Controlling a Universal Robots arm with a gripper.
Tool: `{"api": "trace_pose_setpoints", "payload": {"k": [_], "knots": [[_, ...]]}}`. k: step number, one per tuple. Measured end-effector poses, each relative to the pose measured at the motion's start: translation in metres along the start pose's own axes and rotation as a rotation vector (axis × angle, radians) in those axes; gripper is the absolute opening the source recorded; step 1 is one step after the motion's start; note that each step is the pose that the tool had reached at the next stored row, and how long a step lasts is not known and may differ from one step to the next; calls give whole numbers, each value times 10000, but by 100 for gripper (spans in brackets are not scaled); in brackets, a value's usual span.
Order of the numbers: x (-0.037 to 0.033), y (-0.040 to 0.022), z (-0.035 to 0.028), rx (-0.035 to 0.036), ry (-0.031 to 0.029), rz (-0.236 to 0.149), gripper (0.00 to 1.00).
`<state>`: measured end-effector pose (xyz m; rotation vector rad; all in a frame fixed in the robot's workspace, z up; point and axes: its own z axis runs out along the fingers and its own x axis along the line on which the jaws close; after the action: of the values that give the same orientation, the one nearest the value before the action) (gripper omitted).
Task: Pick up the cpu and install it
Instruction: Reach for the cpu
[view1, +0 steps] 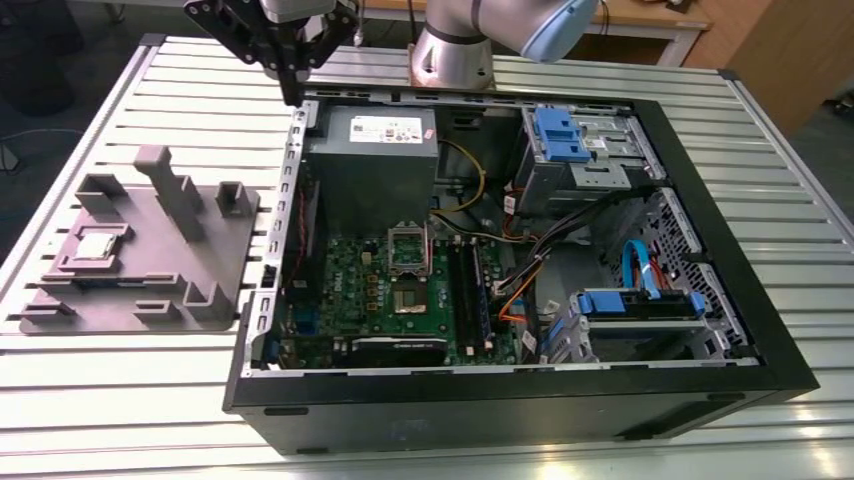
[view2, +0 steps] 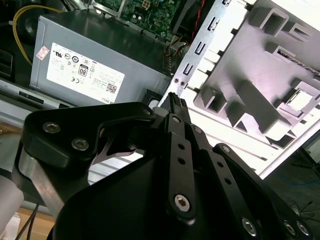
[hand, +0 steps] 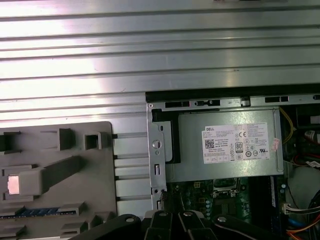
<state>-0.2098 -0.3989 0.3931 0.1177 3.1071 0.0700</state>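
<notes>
Off to the exterior view's left of the open PC case, the cpu is sitting flat in a recess of the grey plastic tray, metal top up, nothing touching it. That tray lies on the slatted worktop just beside the case wall. The first wrist view catches the chip too, as a bright little square in the tray.

Now the tool: it hangs over the case's far corner on the tray side, right above the wall edge next to the power supply, well apart from the cpu. It looks pressed together to a point and it's pinching nothing. The second wrist view agrees, with the closed tip over the case wall.

So my read is we're at the very start, the approach for the pick. Nothing grabbed, nothing installed. The socket is inside the case on the green board, just past the power supply, and I can't tell whether its frame is flipped up.

What the pick calls for, I reckon: the tool has to get from the case over to the tray, spread wide enough to straddle the chip, and come down square on its edges, since the recess walls and raised blocks leave little room. A tilted grab would likely make seating it a pain.
</notes>
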Motion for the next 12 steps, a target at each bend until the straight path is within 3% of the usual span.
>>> {"api": "trace_pose_setpoints", "payload": {"k": [12], "knots": [[30,-2,-1,0,0,0,10]]}}
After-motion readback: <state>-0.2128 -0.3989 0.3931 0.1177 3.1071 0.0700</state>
